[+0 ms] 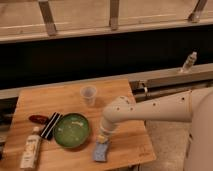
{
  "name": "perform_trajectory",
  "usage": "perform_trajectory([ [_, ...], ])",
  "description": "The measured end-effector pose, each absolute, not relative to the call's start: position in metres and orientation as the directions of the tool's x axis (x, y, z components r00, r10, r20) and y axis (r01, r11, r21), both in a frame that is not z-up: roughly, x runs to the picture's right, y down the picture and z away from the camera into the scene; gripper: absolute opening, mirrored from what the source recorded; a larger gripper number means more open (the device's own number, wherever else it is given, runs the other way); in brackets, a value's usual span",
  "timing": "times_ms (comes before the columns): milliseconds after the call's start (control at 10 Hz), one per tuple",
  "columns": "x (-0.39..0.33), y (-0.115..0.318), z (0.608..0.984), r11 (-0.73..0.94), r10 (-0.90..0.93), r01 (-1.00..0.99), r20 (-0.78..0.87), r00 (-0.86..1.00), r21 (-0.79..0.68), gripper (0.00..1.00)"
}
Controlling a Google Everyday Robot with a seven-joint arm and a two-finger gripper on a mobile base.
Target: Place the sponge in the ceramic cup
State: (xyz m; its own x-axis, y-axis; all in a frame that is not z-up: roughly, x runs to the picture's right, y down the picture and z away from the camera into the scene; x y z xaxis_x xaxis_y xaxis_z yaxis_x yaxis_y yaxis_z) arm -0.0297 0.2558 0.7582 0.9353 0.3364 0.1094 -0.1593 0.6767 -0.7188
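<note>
Nearest to me, close to the front edge of the wooden table [132, 145], the sponge [101, 153] stands on end, a small light blue piece just right of the green bowl [71, 131]. The gripper [103, 140] sits directly above it, pointing down, with its tip at the sponge's upper end. It is touching the sponge, but I cannot tell from here whether it is clamped on it or standing loose. The white arm [150, 108] runs from the gripper up to a bend and then off to the right, to the robot's body at the frame's edge.

At the front left, a white bottle [31, 148] lies on its side, well apart from the sponge. Behind it a flat black object [50, 125] rests just beside the bowl's left rim, and a small dark red item [37, 119] lies just left of that.

Further back, near the middle of the table, the ceramic cup [88, 95] stands upright, rim up, apart from the bowl and well apart from the sponge. I see nothing resting over its rim.

Beyond the table a pale ledge [165, 77] runs across, and a small bottle [188, 62] stands on it at the far right. Behind that is a dark band, then a light surface crossed by metal struts [114, 15].
</note>
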Motion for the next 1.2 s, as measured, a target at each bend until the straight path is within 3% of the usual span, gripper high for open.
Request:
perform_trajectory([
  [500,-0.012,0.221,0.754,0.709,0.328,-0.173,0.102,0.939,-0.684,0.00],
  [900,0.026,0.140,0.754,0.745,0.339,-0.230,0.059,0.939,-0.626,0.00],
  [1200,0.037,0.078,0.733,0.785,0.364,-0.262,0.076,0.928,-0.562,0.00],
])
